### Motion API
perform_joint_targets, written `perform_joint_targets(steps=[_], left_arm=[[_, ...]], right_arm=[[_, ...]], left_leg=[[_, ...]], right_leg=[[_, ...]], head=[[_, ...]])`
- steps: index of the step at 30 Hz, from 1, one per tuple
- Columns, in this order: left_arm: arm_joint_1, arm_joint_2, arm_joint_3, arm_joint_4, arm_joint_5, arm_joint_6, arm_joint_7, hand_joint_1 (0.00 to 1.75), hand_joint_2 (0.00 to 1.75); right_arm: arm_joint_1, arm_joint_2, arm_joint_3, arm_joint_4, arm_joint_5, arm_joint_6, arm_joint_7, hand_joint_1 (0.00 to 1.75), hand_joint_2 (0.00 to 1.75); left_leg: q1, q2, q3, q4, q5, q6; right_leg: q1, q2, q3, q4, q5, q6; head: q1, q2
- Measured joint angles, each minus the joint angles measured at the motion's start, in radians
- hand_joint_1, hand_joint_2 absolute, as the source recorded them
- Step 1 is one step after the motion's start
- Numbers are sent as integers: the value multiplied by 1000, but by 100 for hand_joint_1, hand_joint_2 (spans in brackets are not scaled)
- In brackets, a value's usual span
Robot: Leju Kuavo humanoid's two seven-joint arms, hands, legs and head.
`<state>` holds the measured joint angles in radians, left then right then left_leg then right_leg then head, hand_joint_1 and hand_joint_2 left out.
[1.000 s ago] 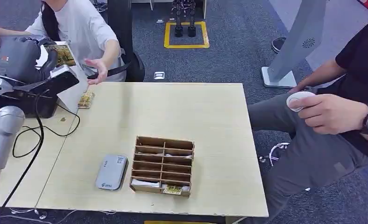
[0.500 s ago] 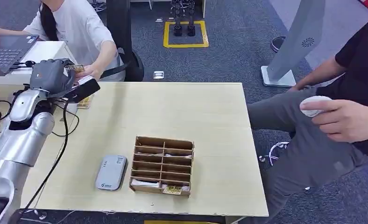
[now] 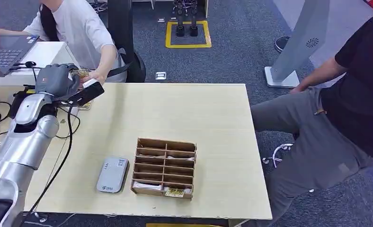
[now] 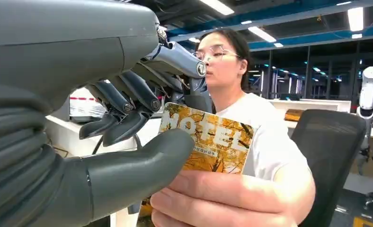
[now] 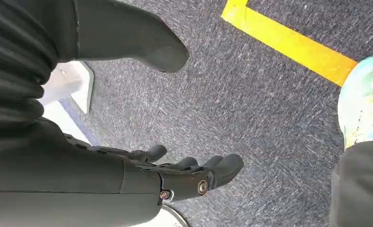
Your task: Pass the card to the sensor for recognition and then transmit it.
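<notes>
Handing over, by the look of it: holding the card (image 4: 208,142) out past the far left corner of the desk (image 3: 213,118), with the left hand (image 3: 57,80) raised toward the seated person in the white shirt (image 3: 87,30). Pinching the card between thumb (image 4: 137,165) and the darker fingers (image 4: 123,113) in the left wrist view, while the person's hand (image 4: 232,194) is closing on its lower part, so both are gripping it at once. Judging the sensing step as likely done and the transmit step as under way, though not confirming a scan from these frames alone.

Sitting well apart from the card: the grey sensor (image 3: 112,174) near the desk's front edge, just beside the cardboard organiser (image 3: 164,166).

Hanging low over the carpet: the right hand (image 5: 184,175), fingers nearly straight and holding nothing.

Next, probably calling for easing thumb and fingers apart only once the person's grip is firm, then drawing the arm back without dragging the card or snagging the black cable (image 3: 64,142) trailing over the desk.
</notes>
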<state>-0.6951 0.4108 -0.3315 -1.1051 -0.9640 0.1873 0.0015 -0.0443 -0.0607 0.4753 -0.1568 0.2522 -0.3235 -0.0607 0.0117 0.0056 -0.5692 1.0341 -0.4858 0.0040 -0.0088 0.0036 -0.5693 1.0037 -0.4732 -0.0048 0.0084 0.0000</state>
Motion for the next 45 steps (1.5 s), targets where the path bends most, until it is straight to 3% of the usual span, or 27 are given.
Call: perform_joint_targets(steps=[7,8,9,15,17,18,19,20,21,22,23,24,25,27,29,33,45], left_arm=[[0,-3,0,4,1,0,-2,169,175],[0,-4,0,4,2,-2,-3,127,175],[0,-4,0,4,2,-3,-3,0,175],[7,9,0,-3,34,9,-27,0,175],[43,41,4,-31,63,66,-34,0,175],[86,61,20,-53,102,119,-24,0,175],[187,72,64,-94,188,202,-34,0,175],[304,84,128,-151,305,270,-78,0,175],[427,79,224,-187,442,312,-186,0,175],[517,68,316,-185,503,273,-305,0,175],[581,56,431,-179,517,213,-386,0,175],[623,36,569,-178,501,163,-431,0,175],[646,5,743,-182,475,130,-452,0,175],[676,-41,988,-199,422,101,-430,0,175],[694,-76,1133,-217,386,88,-414,0,175],[721,-102,1201,-245,350,91,-395,0,175],[730,-122,1290,-227,318,159,-328,0,175]], right_arm=[[0,0,0,0,0,0,-1,0,175],[0,0,0,0,-1,0,-3,0,175],[0,0,0,0,-1,0,-4,0,175],[2,0,0,0,-15,-5,-13,0,175],[8,0,-1,0,-25,-8,-13,0,175],[11,0,-3,0,-37,-11,-9,0,175],[16,1,-6,0,-47,-13,2,0,175],[25,3,-10,2,-57,-18,8,0,175],[36,4,-12,4,-63,-23,8,0,175],[46,4,-12,6,-64,-24,8,0,175],[55,5,-12,8,-66,-25,8,0,175],[62,6,-13,10,-68,-26,8,0,175],[67,6,-14,11,-70,-26,8,0,175],[67,6,-18,11,-70,-26,8,0,175],[65,6,-21,11,-70,-26,8,0,175],[53,6,-23,12,-69,-24,12,0,175],[45,6,-27,13,-71,-23,14,0,175]], left_leg=[[0,0,0,0,0,0],[0,0,0,0,0,0],[0,0,0,0,0,0],[0,0,-1,0,0,0],[0,2,0,-1,0,0],[0,3,-10,-4,-2,-1],[-2,6,-2,-6,-4,-1],[-8,14,9,-11,-9,-3],[-12,22,20,-15,-12,-1],[-12,26,23,-15,-13,1],[-8,27,26,-13,-14,0],[-4,26,19,-10,-13,-1],[-2,25,14,-9,-13,-1],[-2,25,15,-9,-14,-2],[-2,20,14,-9,-14,-2],[-1,6,13,-9,-11,-3],[-1,0,13,-9,-8,-4]], right_leg=[[0,0,0,0,0,0],[0,0,0,0,0,0],[0,0,0,0,0,0],[0,0,1,1,0,0],[0,2,1,1,0,0],[-1,3,4,3,0,0],[-4,6,6,1,-2,-1],[-8,14,11,0,-6,0],[-13,23,15,0,-10,2],[-13,26,16,1,-12,1],[-11,28,12,1,-12,0],[-6,27,7,0,-11,-2],[-4,26,4,0,-10,-2],[-4,26,4,0,-11,-2],[-3,21,5,0,-11,-3],[-3,6,9,0,-12,-2],[-3,-1,12,0,-11,-3]], head=[[0,0],[0,0],[0,0],[1,0],[0,0],[0,0],[2,0],[4,0],[-1,0],[-7,0],[-9,0],[-9,0],[-8,0],[-10,0],[-9,0],[-8,0],[-9,0]])
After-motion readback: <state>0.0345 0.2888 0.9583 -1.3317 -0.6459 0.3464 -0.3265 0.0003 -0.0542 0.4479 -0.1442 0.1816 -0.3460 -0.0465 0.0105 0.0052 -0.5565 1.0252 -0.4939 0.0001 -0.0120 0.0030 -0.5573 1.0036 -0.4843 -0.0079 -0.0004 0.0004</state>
